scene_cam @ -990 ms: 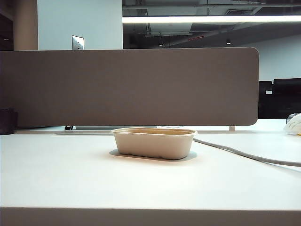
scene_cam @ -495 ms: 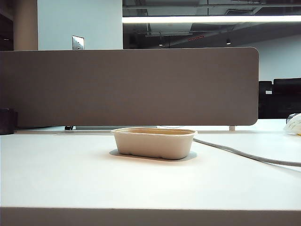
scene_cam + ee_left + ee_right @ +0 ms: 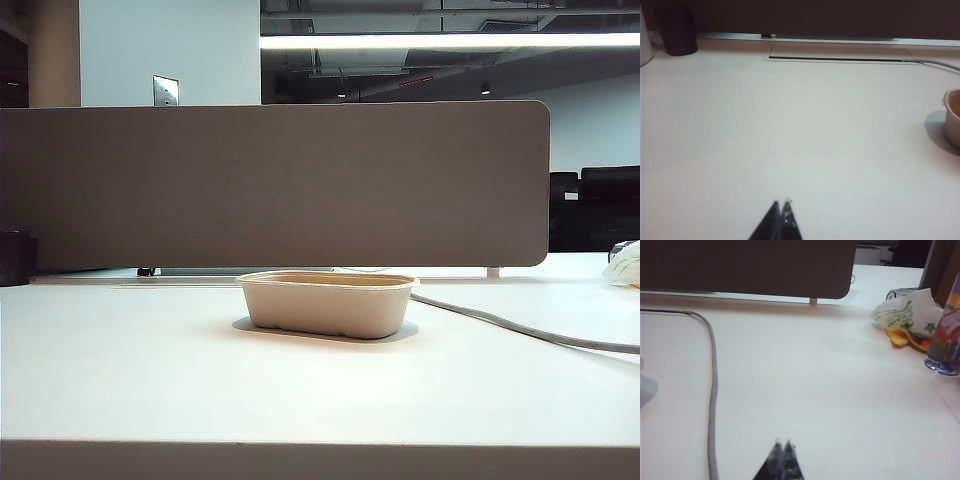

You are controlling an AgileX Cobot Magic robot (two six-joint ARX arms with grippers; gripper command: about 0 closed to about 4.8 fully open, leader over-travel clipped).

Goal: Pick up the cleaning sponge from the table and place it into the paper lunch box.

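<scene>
**Waiting Box, Sponge Out of Sight**

Sitting near the middle of the white table (image 3: pixel 150 380) is the paper lunch box (image 3: pixel 328 304). The cleaning sponge shows in no view. A grey cable (image 3: pixel 520 328) runs off to the right past the box. The left gripper (image 3: pixel 781 205) and the right gripper (image 3: pixel 781 445) hang over bare table, each with its jaws pressed together, holding nothing.

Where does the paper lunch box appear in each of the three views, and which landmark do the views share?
Exterior view: the paper lunch box stands mid-table, in front of the partition.
Left wrist view: only one end of it shows, cut by the picture's edge, far from the shut left gripper.
Right wrist view: the box itself is not in it; the right gripper is shut over the bare table.
Shared landmark: the grey cable.
</scene>
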